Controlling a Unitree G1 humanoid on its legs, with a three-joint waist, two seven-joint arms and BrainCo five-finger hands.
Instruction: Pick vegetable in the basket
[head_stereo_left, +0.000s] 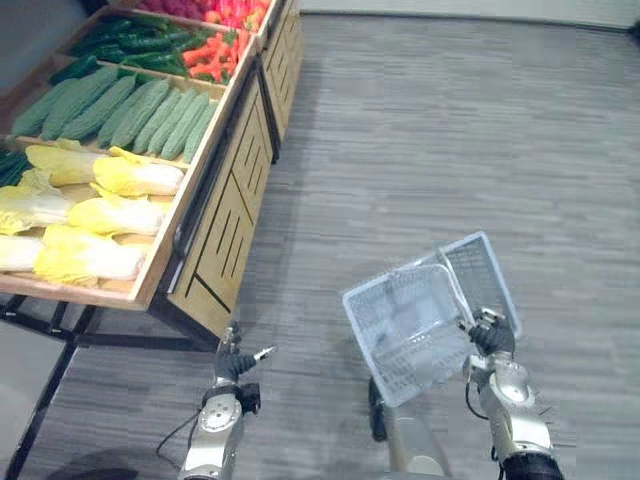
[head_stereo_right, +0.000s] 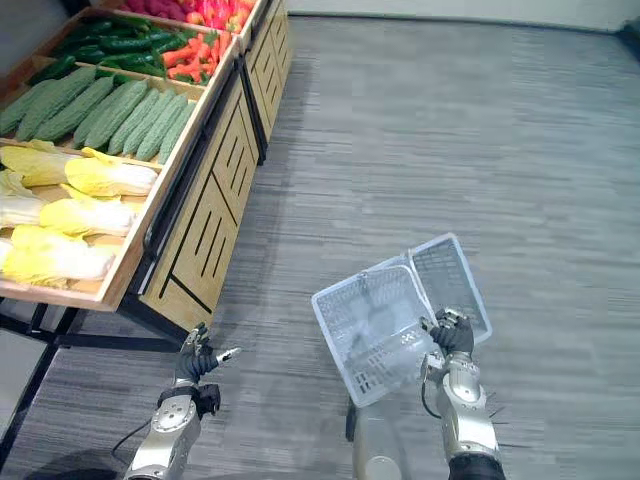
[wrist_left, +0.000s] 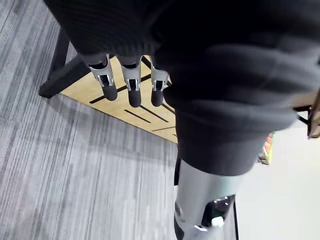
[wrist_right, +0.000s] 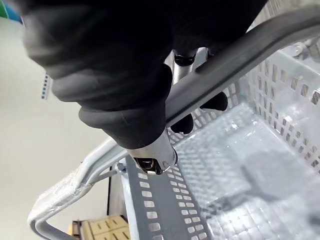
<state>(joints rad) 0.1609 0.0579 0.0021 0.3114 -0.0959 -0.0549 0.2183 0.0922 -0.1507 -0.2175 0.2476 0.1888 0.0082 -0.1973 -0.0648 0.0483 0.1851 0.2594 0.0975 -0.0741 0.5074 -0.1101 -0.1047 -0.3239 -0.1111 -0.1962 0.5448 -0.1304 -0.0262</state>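
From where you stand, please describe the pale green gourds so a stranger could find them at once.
Find the wooden produce stand on the robot's left. In its top tray, the pale green gourds lie side by side between the yellow cabbages and the dark green cucumbers; only they have pale, bumpy skin.

Right robot hand (head_stereo_right: 452, 338) holds tilted basket (head_stereo_right: 365, 320); vegetable stand (head_stereo_right: 200, 230) at left.

I see a pale grey grid-patterned basket (head_stereo_left: 400, 310), a grey streaked floor (head_stereo_left: 450, 130) and a tan stand (head_stereo_left: 225, 225) with black slits. Upper left are yellow cabbages (head_stereo_left: 110, 215) and green gourds (head_stereo_left: 140, 110).
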